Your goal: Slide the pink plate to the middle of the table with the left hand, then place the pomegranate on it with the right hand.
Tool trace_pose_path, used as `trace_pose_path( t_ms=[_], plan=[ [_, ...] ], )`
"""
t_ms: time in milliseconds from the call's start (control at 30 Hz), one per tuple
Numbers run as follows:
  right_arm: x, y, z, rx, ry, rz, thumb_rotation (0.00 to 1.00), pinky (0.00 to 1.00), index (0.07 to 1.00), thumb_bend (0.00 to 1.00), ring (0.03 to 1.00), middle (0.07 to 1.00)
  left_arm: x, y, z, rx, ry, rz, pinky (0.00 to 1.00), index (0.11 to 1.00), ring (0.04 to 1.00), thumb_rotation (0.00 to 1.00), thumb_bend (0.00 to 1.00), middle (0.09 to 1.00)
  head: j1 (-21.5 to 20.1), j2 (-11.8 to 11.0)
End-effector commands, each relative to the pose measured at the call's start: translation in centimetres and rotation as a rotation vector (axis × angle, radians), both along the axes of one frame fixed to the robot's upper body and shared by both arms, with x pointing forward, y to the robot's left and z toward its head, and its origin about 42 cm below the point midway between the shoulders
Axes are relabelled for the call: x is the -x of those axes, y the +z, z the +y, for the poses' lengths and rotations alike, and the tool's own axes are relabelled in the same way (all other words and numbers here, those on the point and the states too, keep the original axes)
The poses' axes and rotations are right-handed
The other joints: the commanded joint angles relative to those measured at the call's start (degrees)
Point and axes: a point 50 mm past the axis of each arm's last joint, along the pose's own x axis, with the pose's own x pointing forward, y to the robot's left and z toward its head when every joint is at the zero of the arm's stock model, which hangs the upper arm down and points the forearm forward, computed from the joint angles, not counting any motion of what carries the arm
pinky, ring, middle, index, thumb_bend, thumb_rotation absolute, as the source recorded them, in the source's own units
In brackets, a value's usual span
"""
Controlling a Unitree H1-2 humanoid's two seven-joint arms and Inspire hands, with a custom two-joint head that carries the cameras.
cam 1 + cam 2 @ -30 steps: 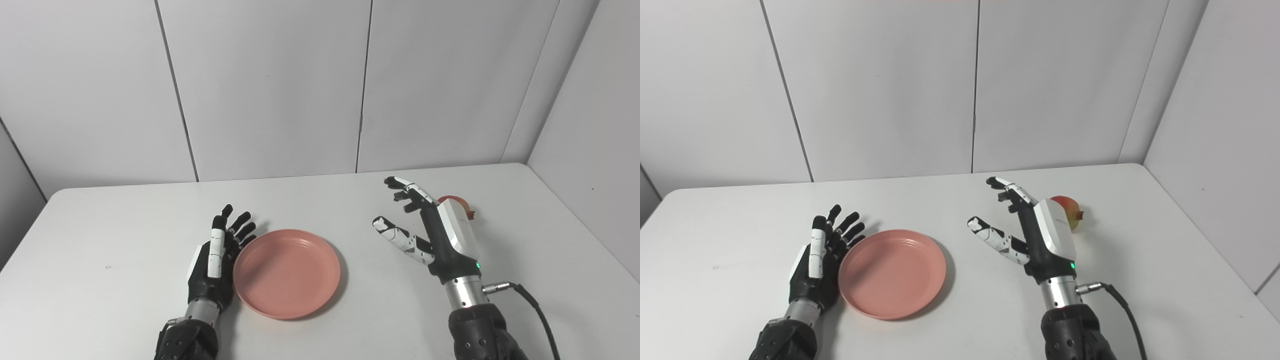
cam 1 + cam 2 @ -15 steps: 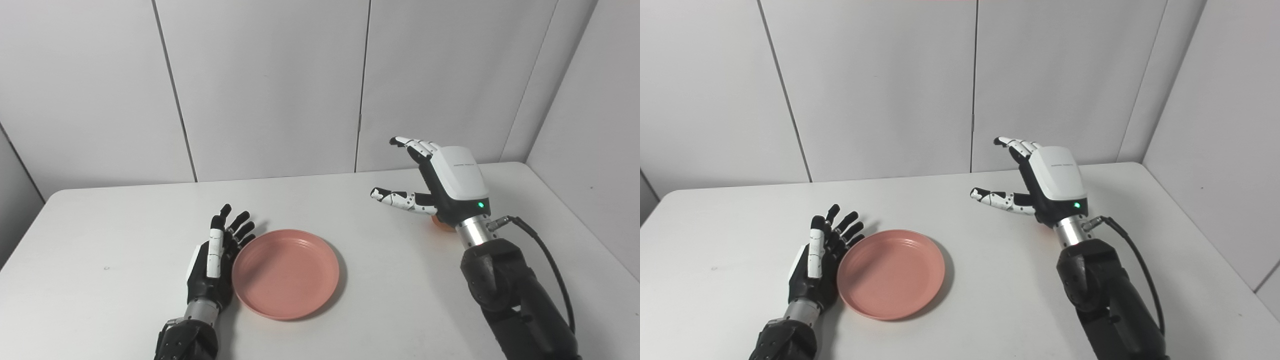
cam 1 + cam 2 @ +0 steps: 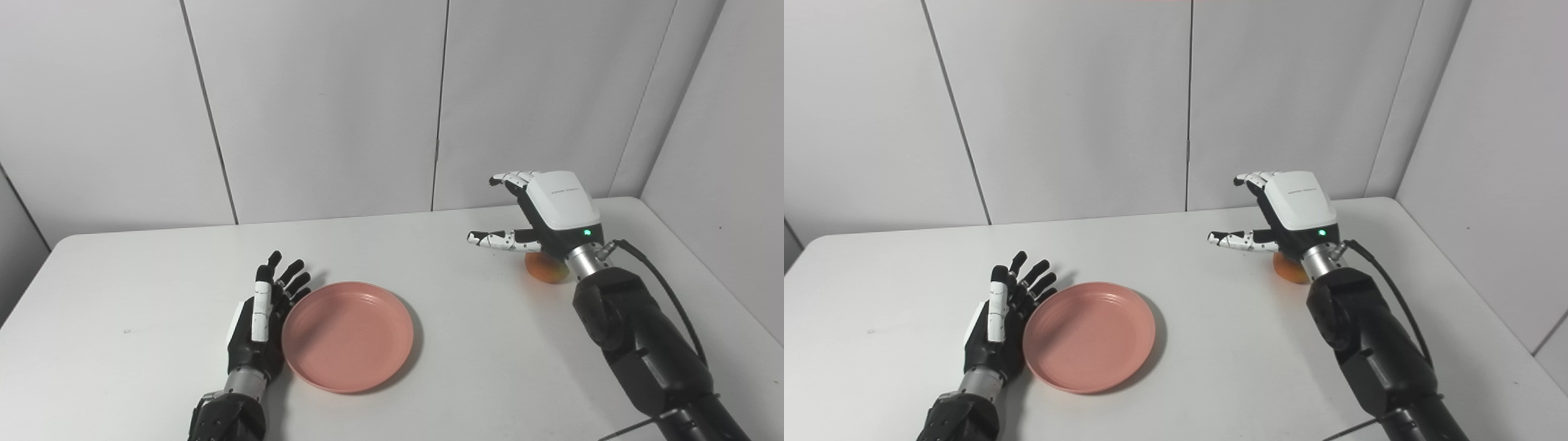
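left hand (image 3: pixel 256 331): on edge on counter, fingers spread, touching plate's left rim
pink plate (image 3: pixel 347 334): near front edge, mid-counter
right hand (image 3: pixel 551 214): raised above pomegranate (image 3: pixel 547 271), fingers apart, empty
counter (image 3: pixel 153 275): white
room: pale wall panels behind

I see a matt pink plate (image 3: pixel 348 335), plastic-looking, faint rings inside. Left of the plate, my left hand (image 3: pixel 260 324): matt black and white plastic, bare metal wrist. Right hand (image 3: pixel 551 211): smooth white shell, slight sheen. Pomegranate (image 3: pixel 545 271) skin smooth orange. Table (image 3: pixel 122 288) matt white.
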Motion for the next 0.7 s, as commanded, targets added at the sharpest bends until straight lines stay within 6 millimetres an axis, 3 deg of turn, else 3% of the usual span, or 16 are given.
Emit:
trace_pose_path(
  t_ms=[0,333,667],
  plan=[
    [-1.4,3.4,-0.9,0.020,-0.038,-0.092,0.90,0.68,0.726,0.81,0.739,0.757,0.4,-0.9,-0.1,0.012,-0.010,0.056,0.89,1.000,0.885,0.90,0.92,0.900,0.0,0.1],
    [-2.3,0.7,-3.1,0.000,-0.145,0.003,0.92,0.62,0.715,0.82,0.705,0.741,0.6,-0.8,-0.3,0.003,-0.017,0.054,0.88,1.000,0.883,0.90,0.92,0.906,0.4,0.5],
    [-2.2,-1.3,-4.4,-0.022,-0.213,0.087,0.92,0.66,0.743,0.81,0.728,0.765,0.8,-0.6,-0.1,-0.002,-0.017,0.057,0.87,1.000,0.880,0.90,0.90,0.905,0.5,1.0]
  ],
)
